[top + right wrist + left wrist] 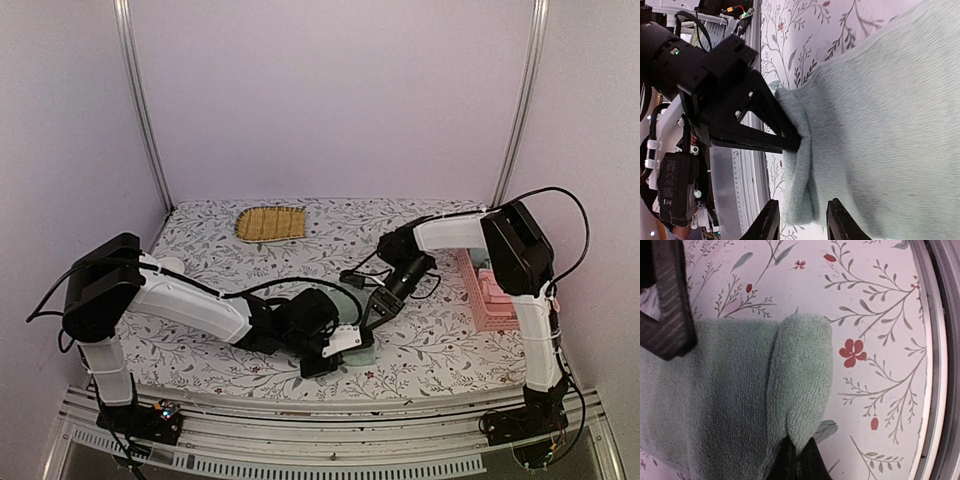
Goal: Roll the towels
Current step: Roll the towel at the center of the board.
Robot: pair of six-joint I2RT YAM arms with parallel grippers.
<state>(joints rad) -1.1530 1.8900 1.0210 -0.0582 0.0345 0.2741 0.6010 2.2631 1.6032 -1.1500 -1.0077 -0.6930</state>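
A pale sage green towel (pixel 720 390) lies flat on the flowered table, with its near edge turned over into a thick fold (pixel 802 380). My left gripper (pixel 797 462) is shut on the middle of that fold; it also shows pinching it in the right wrist view (pixel 790 142). My right gripper (pixel 801 222) is open, its two fingers held above the towel behind the fold without squeezing it. In the top view both grippers meet over the green towel (pixel 350 297) at the table's front middle, the left gripper (pixel 345 345) nearer and the right gripper (pixel 380 308) behind it.
A yellow-brown woven mat (pixel 268 222) lies at the back of the table. A pink ribbed tray (pixel 482 300) with something pink in it stands at the right, beside the right arm. The metal front rail (pixel 935 365) runs close to the fold.
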